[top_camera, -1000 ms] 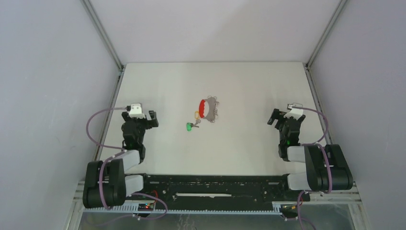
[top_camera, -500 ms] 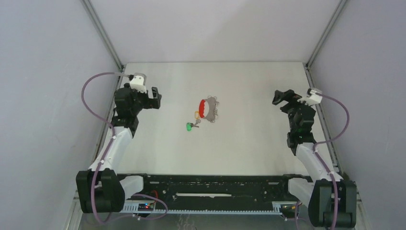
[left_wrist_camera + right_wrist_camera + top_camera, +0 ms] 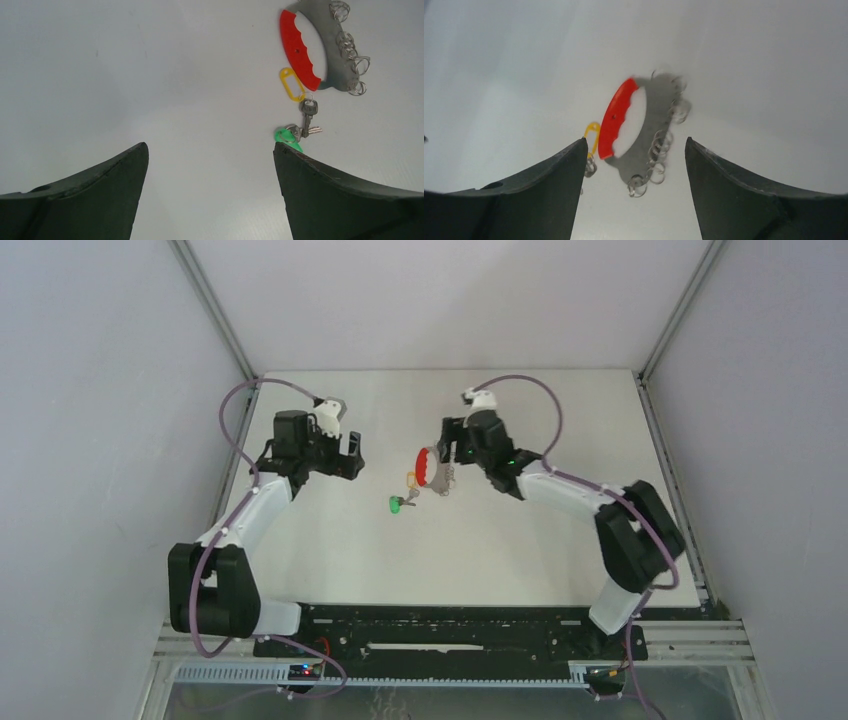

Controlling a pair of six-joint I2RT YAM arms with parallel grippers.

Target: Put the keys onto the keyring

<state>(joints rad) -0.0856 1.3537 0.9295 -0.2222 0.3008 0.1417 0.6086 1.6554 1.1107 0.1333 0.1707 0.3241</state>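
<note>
The keyring [image 3: 440, 472], a grey loop with small wire rings and a red curved section [image 3: 425, 464], lies flat mid-table. The yellow-headed key [image 3: 411, 480] lies just left of it and the green-headed key [image 3: 397, 504] a little nearer. My right gripper [image 3: 447, 447] hovers at the keyring's far right side, open and empty; its wrist view shows the keyring [image 3: 655, 125] between the fingers and the yellow key [image 3: 592, 132] by the left finger. My left gripper [image 3: 352, 455] is open and empty, left of the keys. Its wrist view shows the keyring [image 3: 334, 67], yellow key [image 3: 291, 84] and green key [image 3: 287, 135].
Grey enclosure walls with metal corner posts [image 3: 215, 315] close in the white table [image 3: 520, 540] on the left, back and right. The black arm rail [image 3: 450, 625] runs along the near edge.
Both arms have reached forward from their folded poses near the table's sides. The right gripper swung far left to the keyring; the left gripper moved up and right toward the keys. Keys and keyring are unmoved.
</note>
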